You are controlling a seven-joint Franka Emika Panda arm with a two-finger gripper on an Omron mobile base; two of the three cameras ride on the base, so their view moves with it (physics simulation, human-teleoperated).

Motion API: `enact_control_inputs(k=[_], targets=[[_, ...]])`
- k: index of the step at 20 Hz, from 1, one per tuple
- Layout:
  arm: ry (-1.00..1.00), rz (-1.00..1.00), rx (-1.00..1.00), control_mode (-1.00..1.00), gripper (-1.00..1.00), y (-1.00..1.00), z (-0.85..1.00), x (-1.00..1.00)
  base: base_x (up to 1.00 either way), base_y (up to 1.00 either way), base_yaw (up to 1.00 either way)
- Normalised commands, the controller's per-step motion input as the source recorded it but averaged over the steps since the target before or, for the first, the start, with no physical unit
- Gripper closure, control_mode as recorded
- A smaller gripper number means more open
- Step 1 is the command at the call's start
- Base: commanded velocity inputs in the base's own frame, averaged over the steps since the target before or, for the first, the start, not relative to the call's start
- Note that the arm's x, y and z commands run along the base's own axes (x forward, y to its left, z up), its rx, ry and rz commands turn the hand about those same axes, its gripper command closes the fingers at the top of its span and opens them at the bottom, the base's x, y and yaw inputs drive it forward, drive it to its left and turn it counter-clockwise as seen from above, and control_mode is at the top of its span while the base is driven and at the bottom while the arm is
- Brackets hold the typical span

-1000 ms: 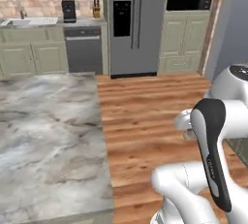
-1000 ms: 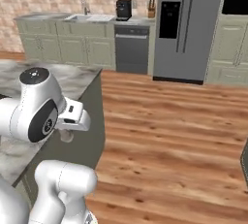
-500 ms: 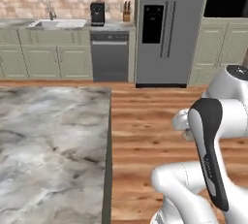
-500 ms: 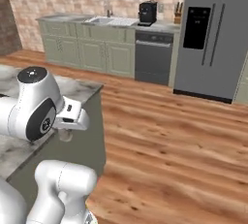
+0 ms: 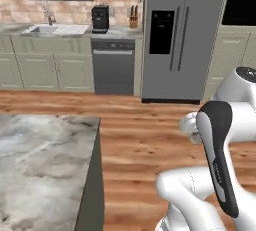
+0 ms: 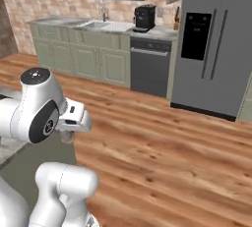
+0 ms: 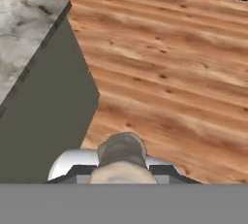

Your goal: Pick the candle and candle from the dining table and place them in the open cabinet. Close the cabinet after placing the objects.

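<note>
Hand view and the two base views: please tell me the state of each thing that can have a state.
gripper: shut on the candle, over the wooden floor
candle: held in the gripper, off the dining table
dining table: bare marble top
fridge: doors closed
dishwasher: door closed
low cupboards: doors closed

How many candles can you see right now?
1: a stubby pale-grey candle sits clamped in the tool, above the wooden floor beside the grey-veined marble dining table. A second candle may be outside these views.
</note>
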Motion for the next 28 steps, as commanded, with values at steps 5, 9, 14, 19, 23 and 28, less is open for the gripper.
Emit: enact_control_inputs(k=[5, 9, 14, 19, 23, 28], targets=[[0.00, 0.00, 0.00, 1.00, 1.00, 0.00, 0.00, 0.00, 1.00, -0.33, 0.16], [0.00, 0.00, 0.00, 1.00, 1.00, 0.00, 0.00, 0.00, 1.00, -0.20, 0.17], [0.00, 0.00, 0.00, 1.00, 1.00, 0.00, 0.00, 0.00, 1.00, -0.16, 0.19], [0.00, 0.00, 0.00, 1.00, 1.00, 0.00, 0.00, 0.00, 1.00, -0.06, 0.20], [0.00, 0.00, 0.00, 1.00, 1.00, 0.00, 0.00, 0.00, 1.00, 0.00, 0.14], [0.00, 0.00, 0.00, 1.00, 1.00, 0.00, 0.00, 0.00, 1.00, 0.00, 0.04]])
